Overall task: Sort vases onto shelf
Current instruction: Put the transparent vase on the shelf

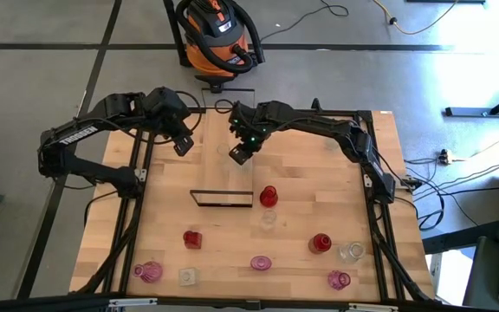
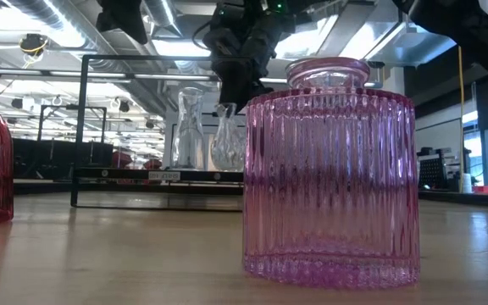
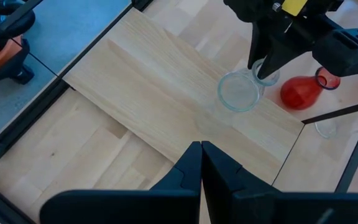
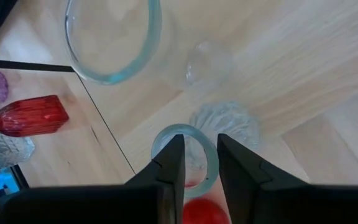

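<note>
Right gripper [image 4: 199,163] fingers astride clear vase [image 4: 185,158] rim (on shelf [image 3: 166,81])

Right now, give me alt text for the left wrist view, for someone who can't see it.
The right gripper hangs at a clear vase standing on the shelf. A red vase lies beyond on the table, and the left gripper, shut, hovers nearer the camera.

high cam looks down at a slant; low cam table-level; both see shelf [image 1: 223,160].

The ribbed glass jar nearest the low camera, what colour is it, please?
Pink ribbed glass jar; low view.
</note>
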Motion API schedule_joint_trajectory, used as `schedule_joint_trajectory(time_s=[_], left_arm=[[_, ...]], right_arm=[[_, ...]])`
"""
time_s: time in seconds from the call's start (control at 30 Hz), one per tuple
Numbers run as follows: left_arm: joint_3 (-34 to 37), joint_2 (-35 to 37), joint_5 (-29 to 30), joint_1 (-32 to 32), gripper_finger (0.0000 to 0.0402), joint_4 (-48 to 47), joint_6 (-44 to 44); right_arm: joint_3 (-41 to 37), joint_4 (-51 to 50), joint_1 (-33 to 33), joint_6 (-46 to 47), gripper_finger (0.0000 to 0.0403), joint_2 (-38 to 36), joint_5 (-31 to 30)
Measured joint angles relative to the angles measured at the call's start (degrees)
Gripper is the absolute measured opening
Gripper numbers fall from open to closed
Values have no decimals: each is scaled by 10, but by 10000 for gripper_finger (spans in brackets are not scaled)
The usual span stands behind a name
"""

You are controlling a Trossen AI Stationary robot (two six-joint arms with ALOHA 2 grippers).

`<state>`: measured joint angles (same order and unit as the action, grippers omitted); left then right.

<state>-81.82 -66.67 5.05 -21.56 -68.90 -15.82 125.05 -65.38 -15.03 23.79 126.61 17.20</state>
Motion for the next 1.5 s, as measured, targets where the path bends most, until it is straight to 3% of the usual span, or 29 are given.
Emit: schedule_joint_trajectory(time_s=[0.77,1.0,1.5], left_arm=[[0,0,0,0,0,0,27],[0,0,0,0,0,0,29],[0,0,0,0,0,-1,32]], right_arm=[[0,9,0,4,79,0,-2],[0,19,0,26,79,0,-37],[0,28,5,52,79,0,-7]])
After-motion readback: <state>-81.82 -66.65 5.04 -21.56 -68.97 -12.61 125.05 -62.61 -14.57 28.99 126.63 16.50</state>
